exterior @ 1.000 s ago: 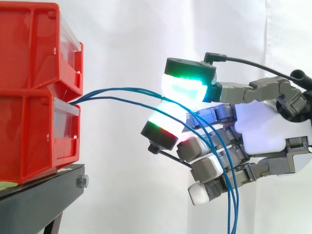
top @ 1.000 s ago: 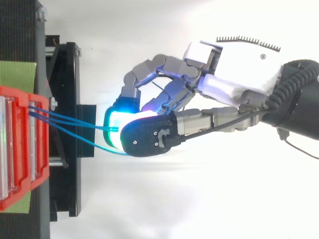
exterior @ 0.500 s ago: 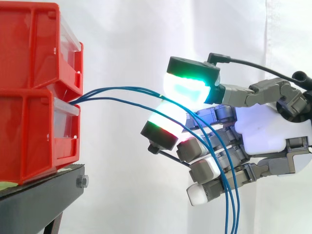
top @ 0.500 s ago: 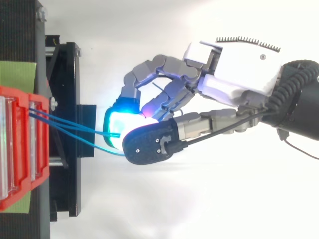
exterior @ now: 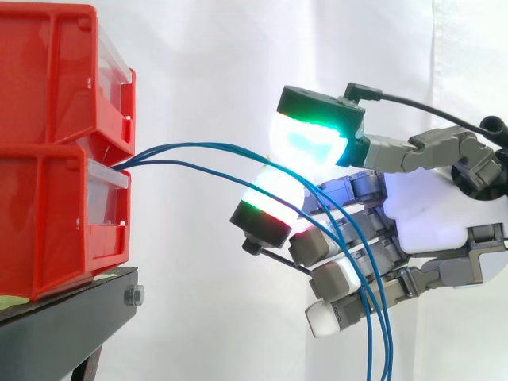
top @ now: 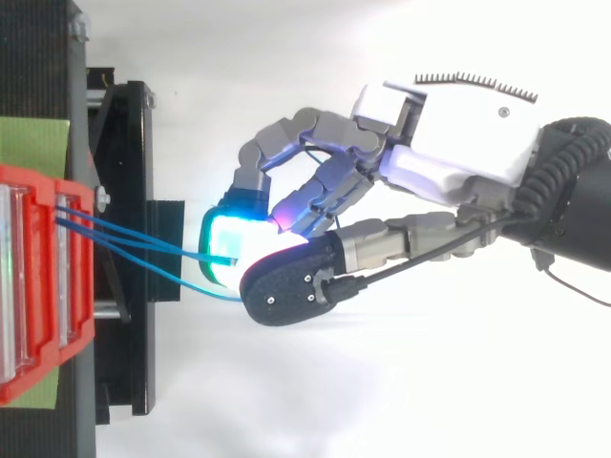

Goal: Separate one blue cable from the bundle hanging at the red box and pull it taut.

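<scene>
Black stand (exterior: 71, 317) — nearest item, at the lower left of the side view. It has a dark top slab with a bolt (exterior: 133, 296) at its right-hand corner. From above, a green sheet (top: 33, 143) lies on its top beside the bins.

Lower red bin (exterior: 48, 222) — sits on the stand's top, its front close to the stand's right edge. A clear insert (exterior: 107, 178) shows in its mouth.

Upper red bin (exterior: 48, 71) — stacked directly on the lower one, front facing the same way.

Blue cables (exterior: 203, 145) — a bundle emerging at the top of the lower bin's front, just under the upper bin. They pass out over the stand's right edge, rise a little and arc through open air to the hand. There they bend down across its near side and hang off the bottom of the side view as separate strands. All run curved, none straight. From above they leave the bins as close lines.

Hand (exterior: 436, 206) — off the stand, well beyond its right edge, in midair at about the height of the seam between the bins. The palm is white and the arm enters from the right. It glows green, cyan, white and a little red. Whether it grips any cable or merely has them draped across it cannot be told.

White curtain (exterior: 206, 63) — farthest, behind everything.
</scene>
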Robot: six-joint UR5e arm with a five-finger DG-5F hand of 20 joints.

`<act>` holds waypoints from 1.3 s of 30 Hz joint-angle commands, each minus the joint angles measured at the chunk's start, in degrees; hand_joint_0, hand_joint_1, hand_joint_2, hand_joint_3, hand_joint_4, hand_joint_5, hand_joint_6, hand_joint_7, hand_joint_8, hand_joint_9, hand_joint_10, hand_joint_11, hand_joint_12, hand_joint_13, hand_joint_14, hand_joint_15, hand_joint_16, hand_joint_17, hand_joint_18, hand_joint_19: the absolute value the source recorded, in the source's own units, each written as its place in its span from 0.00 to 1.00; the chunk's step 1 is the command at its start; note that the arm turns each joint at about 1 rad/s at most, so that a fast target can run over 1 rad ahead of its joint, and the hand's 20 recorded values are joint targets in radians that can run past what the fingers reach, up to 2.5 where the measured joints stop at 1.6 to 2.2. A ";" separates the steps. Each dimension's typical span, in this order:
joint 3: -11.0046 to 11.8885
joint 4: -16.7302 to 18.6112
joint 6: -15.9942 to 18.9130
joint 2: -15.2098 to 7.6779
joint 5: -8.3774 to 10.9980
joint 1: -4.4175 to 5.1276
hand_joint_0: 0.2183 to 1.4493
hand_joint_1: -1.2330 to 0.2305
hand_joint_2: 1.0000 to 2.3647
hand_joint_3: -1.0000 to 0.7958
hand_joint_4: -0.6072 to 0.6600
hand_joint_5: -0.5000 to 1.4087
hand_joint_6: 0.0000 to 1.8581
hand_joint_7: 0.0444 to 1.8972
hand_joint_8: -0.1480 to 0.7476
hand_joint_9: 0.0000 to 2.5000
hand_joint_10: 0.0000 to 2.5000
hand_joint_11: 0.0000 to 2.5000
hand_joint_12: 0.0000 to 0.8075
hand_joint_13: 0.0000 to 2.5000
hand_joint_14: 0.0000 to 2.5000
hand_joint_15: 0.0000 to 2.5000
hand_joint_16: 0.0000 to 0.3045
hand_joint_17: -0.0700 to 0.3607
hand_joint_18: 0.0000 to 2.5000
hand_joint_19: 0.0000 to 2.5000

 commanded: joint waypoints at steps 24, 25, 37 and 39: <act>-0.01 -0.02 0.00 -0.03 0.10 0.02 0.35 0.36 0.01 0.38 0.50 0.15 0.51 0.49 0.46 0.40 0.01 0.48 0.43 0.39 0.01 0.39 0.16 0.42 0.25 0.26; -0.01 -0.11 0.00 -0.03 0.10 0.11 0.34 0.37 0.01 0.37 0.52 0.15 0.51 0.50 0.47 0.41 0.01 0.48 0.43 0.39 0.01 0.39 0.16 0.42 0.25 0.26; -0.01 -0.11 0.00 -0.03 0.27 0.11 0.31 0.54 0.00 0.31 0.51 0.17 0.49 0.51 0.48 0.42 0.01 0.48 0.43 0.39 0.01 0.40 0.16 0.42 0.25 0.27; 0.08 -0.11 0.00 -0.03 0.27 0.11 0.31 0.55 0.00 0.31 0.51 0.17 0.49 0.49 0.47 0.42 0.01 0.48 0.43 0.39 0.01 0.40 0.16 0.42 0.25 0.27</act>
